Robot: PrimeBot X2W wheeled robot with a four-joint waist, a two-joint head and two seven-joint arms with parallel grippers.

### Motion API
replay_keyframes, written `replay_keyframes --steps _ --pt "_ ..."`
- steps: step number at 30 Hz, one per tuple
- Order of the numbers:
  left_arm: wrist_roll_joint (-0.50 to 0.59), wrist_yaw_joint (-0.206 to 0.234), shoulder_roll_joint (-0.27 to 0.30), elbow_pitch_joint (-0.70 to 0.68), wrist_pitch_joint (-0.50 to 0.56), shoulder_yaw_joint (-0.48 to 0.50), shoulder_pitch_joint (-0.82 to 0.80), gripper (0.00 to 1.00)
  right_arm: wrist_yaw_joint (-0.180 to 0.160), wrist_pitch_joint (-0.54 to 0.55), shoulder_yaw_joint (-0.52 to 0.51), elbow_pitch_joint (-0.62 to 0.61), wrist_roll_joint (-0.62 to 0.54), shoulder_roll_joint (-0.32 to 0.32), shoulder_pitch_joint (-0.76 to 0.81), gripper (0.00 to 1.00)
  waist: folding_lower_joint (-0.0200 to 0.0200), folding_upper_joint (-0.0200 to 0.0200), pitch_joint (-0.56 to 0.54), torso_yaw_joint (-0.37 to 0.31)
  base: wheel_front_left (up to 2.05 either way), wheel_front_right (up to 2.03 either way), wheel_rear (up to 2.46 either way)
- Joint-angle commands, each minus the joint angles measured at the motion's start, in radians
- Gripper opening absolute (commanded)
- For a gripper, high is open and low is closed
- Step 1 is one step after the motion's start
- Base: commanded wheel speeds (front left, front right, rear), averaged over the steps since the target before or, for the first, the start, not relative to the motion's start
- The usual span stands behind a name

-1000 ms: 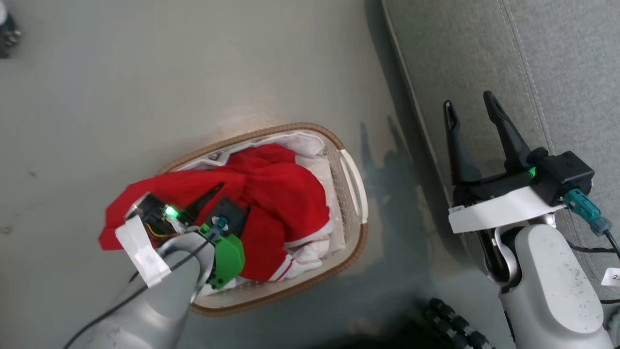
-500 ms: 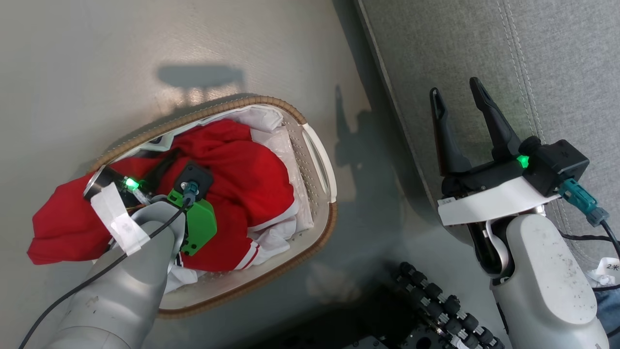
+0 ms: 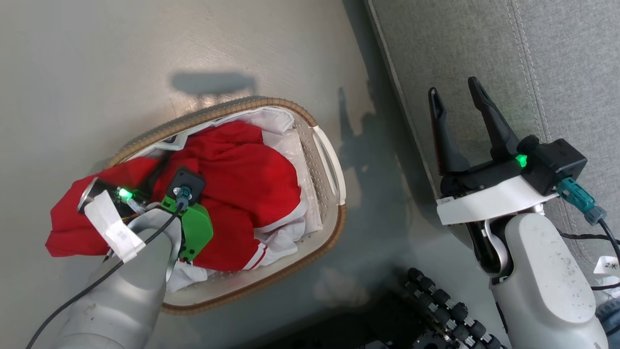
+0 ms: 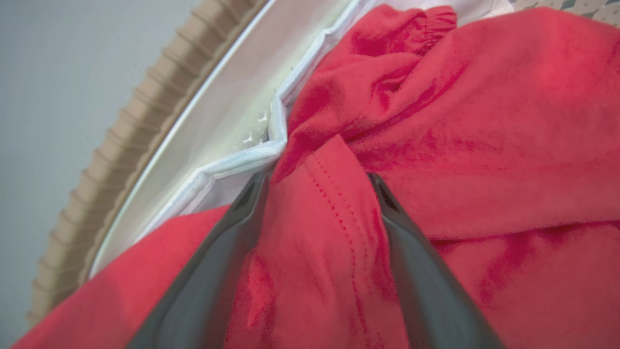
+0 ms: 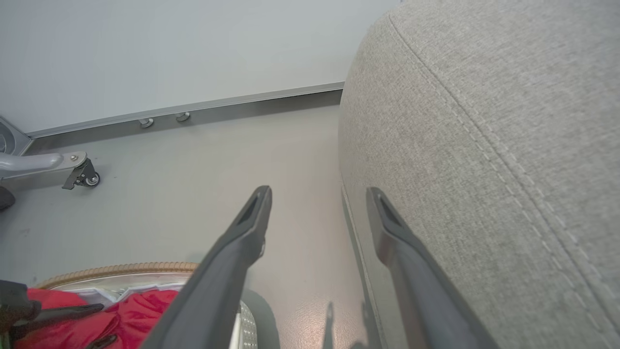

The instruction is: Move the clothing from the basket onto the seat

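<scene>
Red clothing [image 4: 484,121] between left tool [image 4: 317,178] fingers [image 4: 223,257]

Indoor test room or lab, dressed with a few home props.

- Floor [image 3: 145,48]: smooth, pale grey, glossy enough to hold shadows and reflections.
- Wall [image 5: 169,48]: plain and pale. Metal skirting [image 5: 242,104] runs along its foot, with two small fittings on it.
- Grey metal leg [image 5: 34,162] on a caster [image 5: 87,178], at the left of the right wrist view. It looks like an equipment stand.
- Home side: grey upholstered seat [image 3: 484,48] with stitched seams. Woven-rimmed basket [image 3: 232,109] on the floor near it, with red clothing [image 3: 242,169] inside.
- Handwritten paper tag [image 3: 609,265] at the lower right of the head view.
- Row of black ribbed hardware [image 3: 445,310] at the bottom edge. Cannot tell what it is.
</scene>
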Motion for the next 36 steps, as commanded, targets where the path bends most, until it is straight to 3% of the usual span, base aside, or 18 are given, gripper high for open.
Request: replay_keyframes --steps 1,2,4,5,13,23,36 --pt "-0.006 0.004 0.006 0.002 0.001 0.005 0.018 1.00 -0.001 -0.005 0.001 0.004 -0.004 -0.003 -0.007 1.00 -0.0001 0.0000 -0.009 0.007 0.00 0.00 0.00" --pt "-0.009 0.003 0.007 0.004 0.001 0.005 0.020 0.89 -0.001 -0.005 0.003 0.004 -0.005 -0.003 -0.007 1.00 -0.0001 0.0000 -0.011 0.008 0.00 0.00 0.00" --pt "-0.017 0.000 0.004 0.008 0.001 0.006 0.025 0.49 -0.001 -0.005 0.004 0.006 -0.006 -0.003 -0.004 1.00 -0.0001 0.0000 -0.017 0.010 0.00 0.00 0.00" --pt "-0.019 -0.001 0.001 0.009 0.001 0.005 0.028 0.39 -0.001 -0.005 0.005 0.007 -0.007 -0.003 -0.002 1.00 -0.0001 0.0000 -0.021 0.011 0.00 0.00 0.00" --pt "-0.062 -0.012 -0.016 -0.037 0.001 0.022 0.088 0.00 -0.001 -0.005 0.005 0.021 -0.026 -0.003 0.027 1.00 -0.0001 0.0000 -0.079 0.026 0.00 0.00 0.00" --pt "-0.103 -0.033 -0.026 -0.207 0.000 0.037 0.202 0.00 -0.001 -0.005 -0.010 0.038 -0.074 -0.003 0.072 1.00 -0.0001 0.0000 -0.211 0.073 0.00 0.00 0.00" --pt "-0.108 -0.073 -0.035 -0.483 0.000 0.042 0.369 0.00 -0.001 -0.005 -0.055 0.067 -0.160 -0.003 0.183 1.00 -0.0001 0.0000 -0.466 0.171 0.00 0.00 0.00"
